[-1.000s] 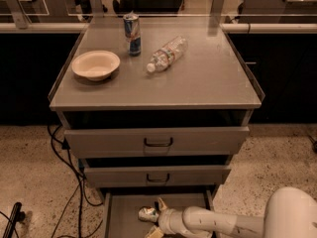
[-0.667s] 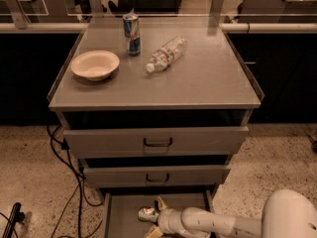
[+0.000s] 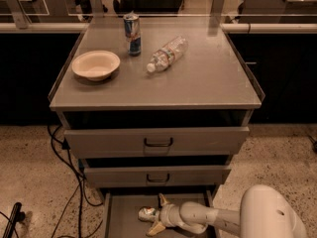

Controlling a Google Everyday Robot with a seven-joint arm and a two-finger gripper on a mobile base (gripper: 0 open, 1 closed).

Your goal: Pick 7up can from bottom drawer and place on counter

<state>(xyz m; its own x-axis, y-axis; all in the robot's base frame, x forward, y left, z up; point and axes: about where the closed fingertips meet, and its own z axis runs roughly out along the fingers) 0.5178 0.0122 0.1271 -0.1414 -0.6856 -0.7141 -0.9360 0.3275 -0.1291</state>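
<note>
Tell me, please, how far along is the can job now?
Done: the bottom drawer stands open. In hand: the gripper is down inside it, its fingers spread open around the 7up can, which lies in the drawer. Left: close on the can, lift it and set it on the counter.

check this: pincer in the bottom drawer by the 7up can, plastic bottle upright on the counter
Camera view: the plastic bottle lies on its side on the counter. The pincer is in the bottom drawer by the 7up can.
</note>
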